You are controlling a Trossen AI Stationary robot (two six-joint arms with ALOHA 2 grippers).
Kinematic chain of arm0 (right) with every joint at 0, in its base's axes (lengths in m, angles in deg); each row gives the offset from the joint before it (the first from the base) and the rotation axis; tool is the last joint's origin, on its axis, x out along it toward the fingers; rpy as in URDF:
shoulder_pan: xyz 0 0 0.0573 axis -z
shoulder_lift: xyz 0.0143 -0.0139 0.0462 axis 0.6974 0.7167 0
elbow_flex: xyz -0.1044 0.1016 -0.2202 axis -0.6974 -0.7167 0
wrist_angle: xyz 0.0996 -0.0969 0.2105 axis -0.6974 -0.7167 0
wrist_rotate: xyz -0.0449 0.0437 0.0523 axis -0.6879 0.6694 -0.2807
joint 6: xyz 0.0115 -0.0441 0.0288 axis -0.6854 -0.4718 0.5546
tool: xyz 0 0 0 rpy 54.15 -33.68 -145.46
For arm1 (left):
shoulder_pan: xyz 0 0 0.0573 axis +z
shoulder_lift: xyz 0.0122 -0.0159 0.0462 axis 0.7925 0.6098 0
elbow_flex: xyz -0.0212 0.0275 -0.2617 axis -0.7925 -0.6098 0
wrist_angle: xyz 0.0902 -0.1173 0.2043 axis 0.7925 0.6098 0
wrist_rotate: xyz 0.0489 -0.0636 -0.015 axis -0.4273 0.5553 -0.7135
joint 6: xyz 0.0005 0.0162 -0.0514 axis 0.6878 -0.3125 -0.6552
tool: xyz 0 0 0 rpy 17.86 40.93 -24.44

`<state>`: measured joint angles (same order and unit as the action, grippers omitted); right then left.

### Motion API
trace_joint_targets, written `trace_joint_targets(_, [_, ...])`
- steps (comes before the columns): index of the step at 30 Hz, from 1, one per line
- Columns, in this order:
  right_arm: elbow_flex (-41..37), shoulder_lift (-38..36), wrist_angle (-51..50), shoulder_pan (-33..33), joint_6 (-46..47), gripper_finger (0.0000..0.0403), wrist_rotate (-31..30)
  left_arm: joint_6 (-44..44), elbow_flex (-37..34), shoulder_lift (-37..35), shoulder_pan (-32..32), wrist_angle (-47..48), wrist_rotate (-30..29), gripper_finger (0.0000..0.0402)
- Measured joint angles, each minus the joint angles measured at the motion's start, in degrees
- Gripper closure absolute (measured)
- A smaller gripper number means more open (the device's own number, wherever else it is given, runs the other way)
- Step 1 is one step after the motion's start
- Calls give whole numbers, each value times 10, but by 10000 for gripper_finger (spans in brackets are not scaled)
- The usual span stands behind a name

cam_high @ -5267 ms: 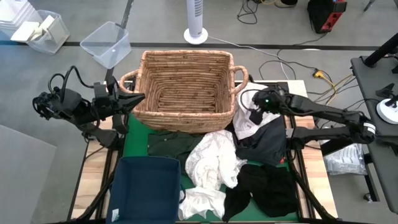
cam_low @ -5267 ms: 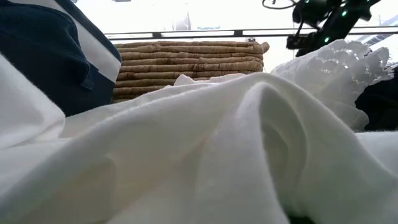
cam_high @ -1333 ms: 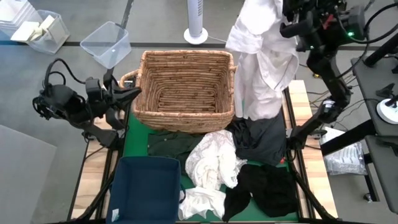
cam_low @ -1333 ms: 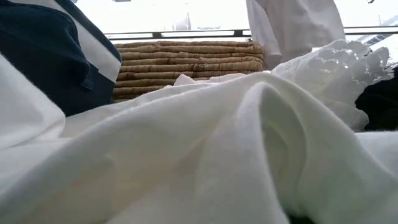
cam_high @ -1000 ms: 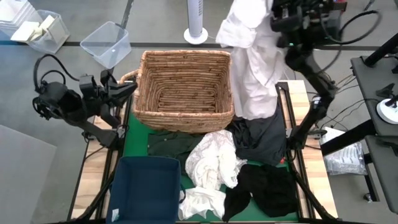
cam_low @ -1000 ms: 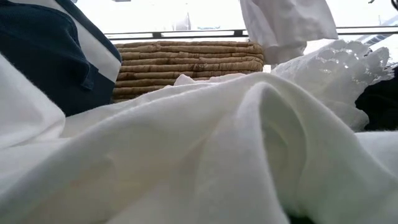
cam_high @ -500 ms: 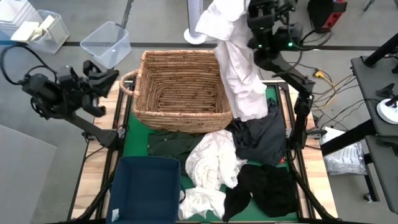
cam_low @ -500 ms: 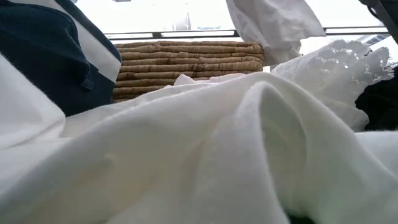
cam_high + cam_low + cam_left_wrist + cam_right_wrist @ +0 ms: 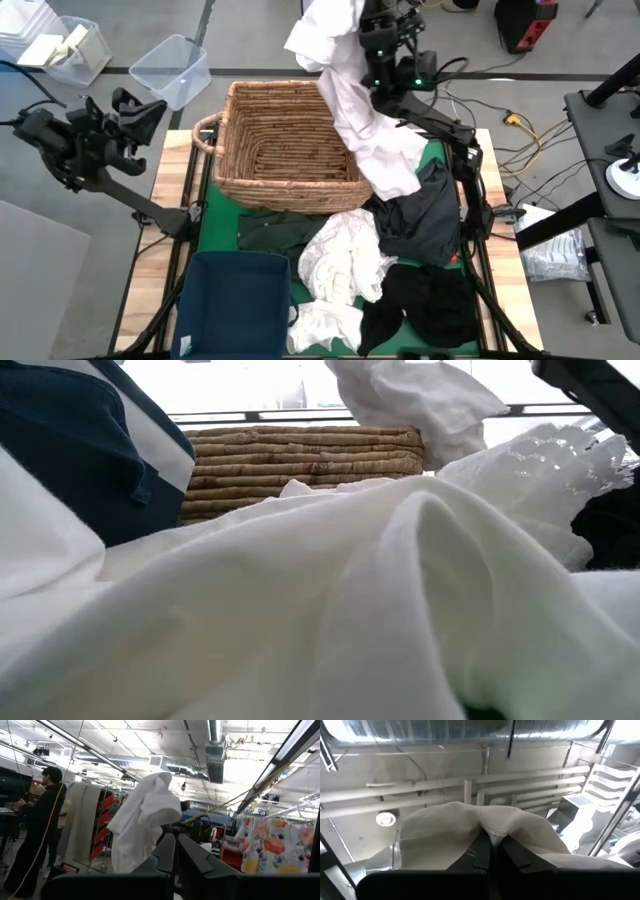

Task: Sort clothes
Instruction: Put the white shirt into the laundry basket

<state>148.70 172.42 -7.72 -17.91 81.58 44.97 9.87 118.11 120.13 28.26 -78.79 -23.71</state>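
Note:
My right gripper (image 9: 338, 22) is raised high over the wicker basket's (image 9: 290, 135) far right corner, pointing steeply up and shut on a white garment (image 9: 355, 110). The garment drapes down over the basket's right rim. More clothes lie on the green mat: a crumpled white one (image 9: 345, 260), a dark grey one (image 9: 420, 220), a black one (image 9: 430, 300), a dark green one (image 9: 270, 230). My left gripper (image 9: 150, 108) is shut and holds nothing, off the table's left edge. My right gripper pinches a fold of the white garment (image 9: 492, 832) between its two shut fingers, which point steeply up. The cloth spills over both sides of the fingers and hangs slack below them. Its lower end (image 9: 430, 410) shows by the basket's right end; whether it touches anything I cannot tell.
A navy fabric bin (image 9: 235, 300) stands at the near left. Another white garment (image 9: 325, 325) lies by its right side. White cloth (image 9: 300, 610) fills the low view's foreground. A clear plastic tub (image 9: 172, 68) sits on the floor at the far left. A person (image 9: 40, 820) stands in the room.
My right gripper has swung toward the table's left edge, rising and tipping, and carried the white garment from beyond the basket's right side to over its right rim. The cloth's hanging end has trailed after it. My left gripper has drawn back toward the left, away from the basket.

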Motion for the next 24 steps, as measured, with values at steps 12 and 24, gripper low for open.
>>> trace_joint_targets(12, [0,43,-5,3,3,394,-5,9,0,-28,0,20,0,401])
trace_joint_targets(24, [0,59,-210,2,28,394,35,15,0,-52,0,40,0,401])
